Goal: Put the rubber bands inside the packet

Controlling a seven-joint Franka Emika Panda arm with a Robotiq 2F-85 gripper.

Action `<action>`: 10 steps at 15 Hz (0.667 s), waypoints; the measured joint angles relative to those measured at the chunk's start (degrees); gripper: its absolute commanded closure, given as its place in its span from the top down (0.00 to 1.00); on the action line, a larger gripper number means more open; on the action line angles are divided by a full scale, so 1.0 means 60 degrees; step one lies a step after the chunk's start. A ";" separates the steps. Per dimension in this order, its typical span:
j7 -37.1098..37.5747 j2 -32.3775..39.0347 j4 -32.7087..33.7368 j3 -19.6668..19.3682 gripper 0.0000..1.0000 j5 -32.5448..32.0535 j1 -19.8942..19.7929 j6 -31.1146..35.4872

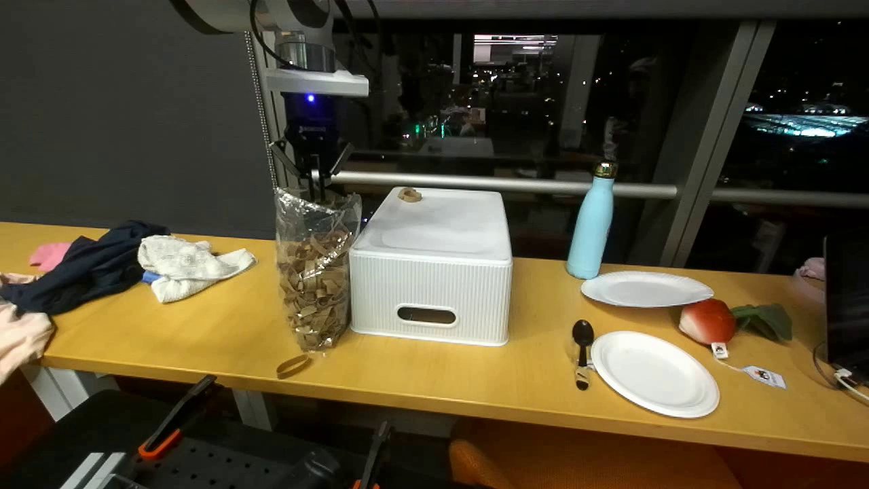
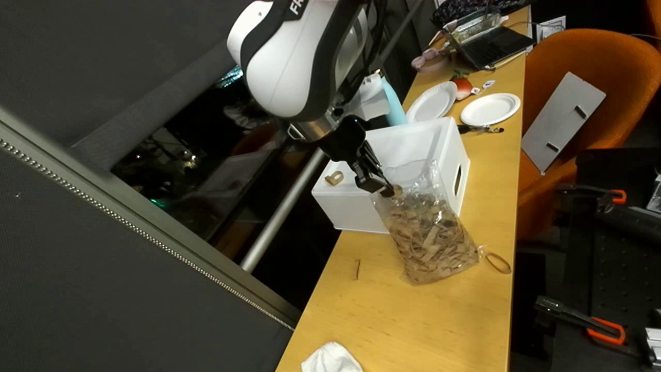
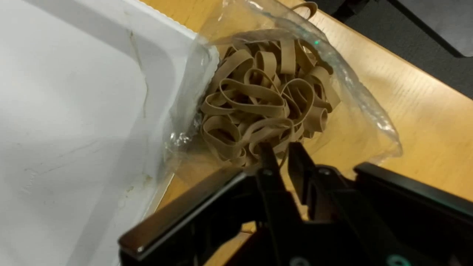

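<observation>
Claw: slightly parted, at mouth of packet
Rubber bands: inside packet, below claw
Loose band: on white box

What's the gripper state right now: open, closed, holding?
Gripper: open, just a narrow gap, at the mouth of the packet; whether anything clings to its tips cannot be told.

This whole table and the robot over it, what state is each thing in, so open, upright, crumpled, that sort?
Packet, standing, mouth open, partly filled
Rubber bands, heaped inside the packet
Gripper, jaws slightly apart at the packet's mouth
Loose band, lying on the table
Another band, resting on the white box
Blue bottle, upright, capped
White cloth, crumpled
Laptop, open
</observation>
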 measured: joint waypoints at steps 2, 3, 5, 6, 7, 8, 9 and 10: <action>0.0001 -0.0013 0.0002 0.0010 0.62 0.0009 0.0000 -0.0006; 0.0006 -0.0055 0.0002 0.0028 0.69 0.0017 0.0000 -0.0024; 0.0027 -0.0214 0.0007 0.0080 0.84 0.0019 0.0004 -0.0061; 0.0046 -0.0337 0.0011 0.0094 0.92 0.0018 0.0011 -0.0090; 0.0081 -0.0478 0.0014 0.0095 0.98 0.0013 0.0020 -0.0133; 0.0127 -0.0646 0.0018 0.0095 1.00 0.0009 0.0020 -0.0200; 0.0178 -0.0811 0.0023 0.0092 1.00 0.0006 0.0020 -0.0283; 0.0238 -0.0962 0.0029 0.0079 1.00 0.0005 0.0019 -0.0412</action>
